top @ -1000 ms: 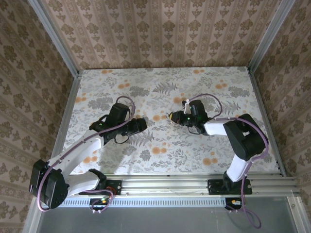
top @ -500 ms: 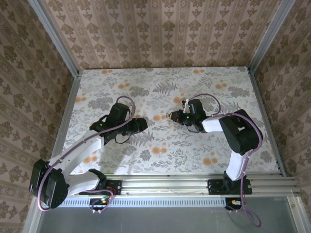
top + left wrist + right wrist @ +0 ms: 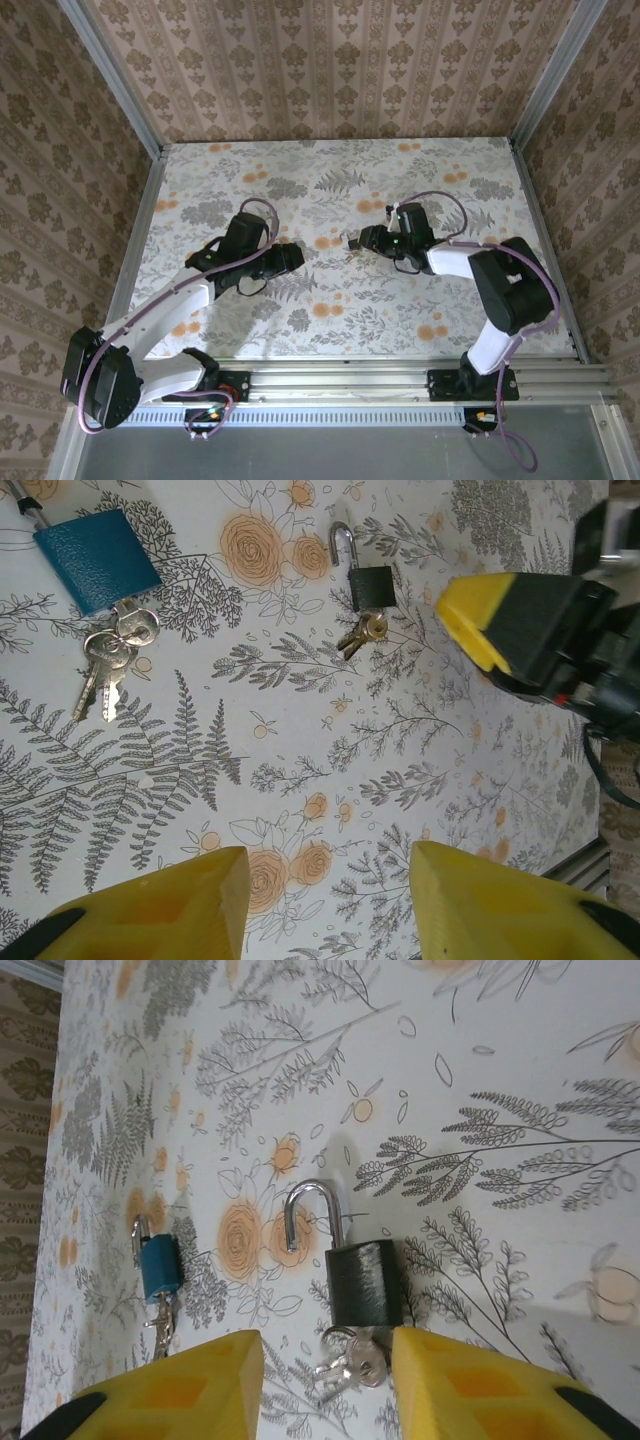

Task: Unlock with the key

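Observation:
A small black padlock [image 3: 365,1282] lies flat on the floral tabletop with its silver shackle [image 3: 305,1212] swung open. Its key [image 3: 350,1365] sticks out of the bottom on a ring. My right gripper [image 3: 325,1380] is open, its yellow fingers [image 3: 455,1385] on either side of the key without touching it. The same padlock [image 3: 371,586] and key [image 3: 362,633] appear at the top of the left wrist view. My left gripper [image 3: 330,890] hovers open over bare tabletop, holding nothing. From above, the two grippers [image 3: 296,256] [image 3: 353,241] face each other at mid-table.
A blue padlock [image 3: 97,558] with a bunch of keys [image 3: 110,660] lies to the left of the black one, also seen as the blue padlock [image 3: 158,1268] in the right wrist view. Patterned walls and metal rails [image 3: 140,215] fence the table.
My right gripper has opened and let go of the key, and its hand has drawn back a little to the right. The left arm has stayed where it was.

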### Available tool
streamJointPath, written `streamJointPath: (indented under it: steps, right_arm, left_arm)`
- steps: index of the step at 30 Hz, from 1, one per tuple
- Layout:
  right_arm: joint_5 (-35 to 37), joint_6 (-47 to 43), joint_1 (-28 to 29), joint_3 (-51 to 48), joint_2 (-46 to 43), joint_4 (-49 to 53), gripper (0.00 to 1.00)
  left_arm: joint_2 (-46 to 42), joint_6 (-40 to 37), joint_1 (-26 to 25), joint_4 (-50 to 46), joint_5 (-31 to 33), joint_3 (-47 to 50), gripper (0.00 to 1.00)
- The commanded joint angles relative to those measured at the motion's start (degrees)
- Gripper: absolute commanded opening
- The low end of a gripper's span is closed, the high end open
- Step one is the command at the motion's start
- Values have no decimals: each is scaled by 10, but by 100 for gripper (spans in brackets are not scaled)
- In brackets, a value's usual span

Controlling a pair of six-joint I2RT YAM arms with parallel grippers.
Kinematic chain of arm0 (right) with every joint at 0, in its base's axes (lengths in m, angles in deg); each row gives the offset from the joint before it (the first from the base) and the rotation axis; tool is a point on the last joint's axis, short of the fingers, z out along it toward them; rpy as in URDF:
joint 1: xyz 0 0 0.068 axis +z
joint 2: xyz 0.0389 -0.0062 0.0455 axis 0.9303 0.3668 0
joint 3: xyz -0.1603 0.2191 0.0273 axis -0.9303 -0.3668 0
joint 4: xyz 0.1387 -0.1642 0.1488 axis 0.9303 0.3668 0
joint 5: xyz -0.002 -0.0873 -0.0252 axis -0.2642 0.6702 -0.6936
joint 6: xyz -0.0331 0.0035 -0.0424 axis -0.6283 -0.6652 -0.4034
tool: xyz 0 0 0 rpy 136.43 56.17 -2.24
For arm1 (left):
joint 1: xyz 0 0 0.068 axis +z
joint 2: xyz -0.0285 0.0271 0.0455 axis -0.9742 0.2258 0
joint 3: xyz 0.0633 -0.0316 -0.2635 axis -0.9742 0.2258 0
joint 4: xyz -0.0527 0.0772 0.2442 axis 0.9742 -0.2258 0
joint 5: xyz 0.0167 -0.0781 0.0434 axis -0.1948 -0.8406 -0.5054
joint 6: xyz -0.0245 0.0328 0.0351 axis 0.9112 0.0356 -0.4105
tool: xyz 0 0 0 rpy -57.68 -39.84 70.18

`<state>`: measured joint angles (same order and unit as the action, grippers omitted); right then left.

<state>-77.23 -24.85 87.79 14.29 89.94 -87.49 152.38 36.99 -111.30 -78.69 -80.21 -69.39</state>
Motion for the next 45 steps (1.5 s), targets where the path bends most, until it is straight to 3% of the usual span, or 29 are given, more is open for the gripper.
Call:
streamJointPath:
  steps: [1,6,7,8,9,10,16,22,25,32,36,38,41,45]
  right_arm:
    - [40,-36,-2,-22,-56,60,42]
    - [76,-64,-2,-41,-138,127,53]
    - [84,-69,-2,-44,-154,140,64]
    - [93,-77,-2,-47,-177,154,100]
    - [102,-83,-2,-49,-197,168,100]
    - [110,-89,-2,-51,-213,179,100]
    - [186,-114,-2,-42,-292,273,100]
    - [340,-136,-2,6,-311,382,100]
    - [443,-141,-2,14,-316,383,100]
    - [598,-262,-2,-93,-356,162,100]
    - [639,-346,-6,-170,-358,-5,100]
    - [645,-368,-14,-184,-341,-35,100]
    - [644,-370,-32,-188,-297,-64,100]
    - [638,-390,-46,-222,-234,-189,100]
  left_arm:
    - [-5,3,5,6,9,10,48]
    - [-9,-2,22,-17,24,5,56]
    - [-10,-6,27,-23,28,4,59]
    - [-12,-10,34,-31,32,1,61]
    - [-12,-17,42,-40,37,-3,92]
    - [-12,-23,49,-46,41,-7,100]
    - [-2,-81,107,-107,86,-46,100]
    - [20,-155,165,-175,192,-104,100]
    - [18,-191,192,-158,281,-107,100]
    - [-10,-311,222,19,453,-2,100]
    - [-19,-355,259,175,461,82,100]
    - [-10,-389,269,273,461,121,100]
    - [51,-464,273,394,468,146,100]
    - [135,-458,289,542,469,181,100]
